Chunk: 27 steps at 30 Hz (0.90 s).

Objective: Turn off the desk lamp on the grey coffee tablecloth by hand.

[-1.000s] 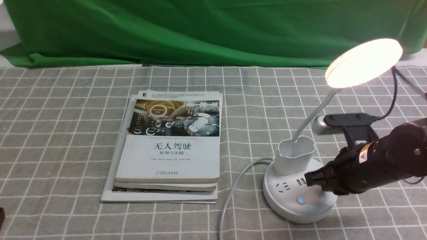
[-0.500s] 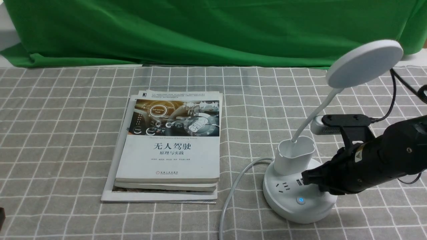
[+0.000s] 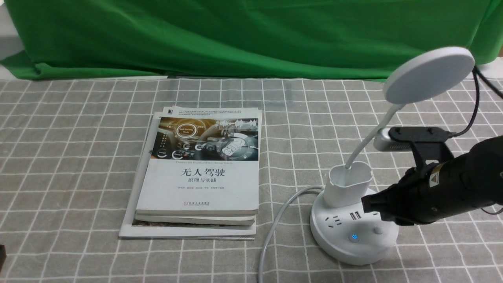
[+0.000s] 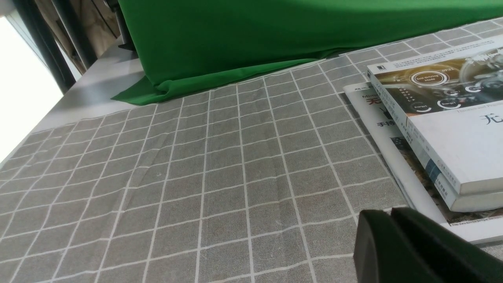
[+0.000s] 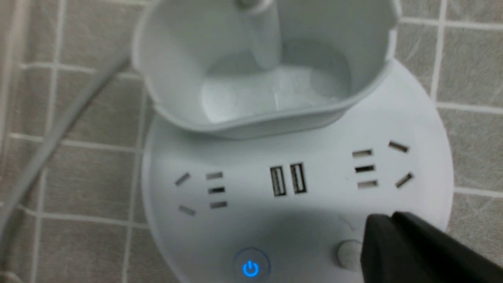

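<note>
One green backdrop (image 3: 235, 35) spans the top; one grey coffee tablecloth (image 3: 70, 157) covers the counter. Three stacked books (image 3: 200, 177) lie centre. One desk lamp (image 3: 347, 186) stands lower right, disc now dark, lit a second ago. Right gripper (image 3: 367, 205), jaws clenched empty, has eased up slightly above its base, uncovering the second button (image 3: 378, 230). Left gripper (image 4: 377, 220) likewise clenched.

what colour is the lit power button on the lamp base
Blue; the glowing round power button shows best in the right wrist view.
</note>
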Each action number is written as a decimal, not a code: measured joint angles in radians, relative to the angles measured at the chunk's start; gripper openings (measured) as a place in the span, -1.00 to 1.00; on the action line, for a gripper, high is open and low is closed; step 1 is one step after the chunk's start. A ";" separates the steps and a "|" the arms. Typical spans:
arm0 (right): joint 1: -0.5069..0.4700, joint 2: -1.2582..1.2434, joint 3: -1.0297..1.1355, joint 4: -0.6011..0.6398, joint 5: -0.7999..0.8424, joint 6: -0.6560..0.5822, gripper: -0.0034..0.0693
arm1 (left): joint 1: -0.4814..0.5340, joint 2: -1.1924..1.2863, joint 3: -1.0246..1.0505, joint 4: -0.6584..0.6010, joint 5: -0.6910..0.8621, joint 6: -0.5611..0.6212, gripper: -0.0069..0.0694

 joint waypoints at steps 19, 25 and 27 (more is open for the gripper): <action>-0.103 -0.605 0.014 -0.055 0.268 -0.273 -0.82 | 0.000 0.000 0.000 0.000 0.000 0.000 -0.77; -0.103 -0.897 0.148 -0.055 0.154 -0.293 -0.82 | 0.000 0.000 0.000 0.000 0.000 0.000 -0.77; -0.103 -1.009 0.231 -0.055 0.100 -0.289 -0.82 | 0.000 0.000 0.000 0.000 0.000 0.000 -0.77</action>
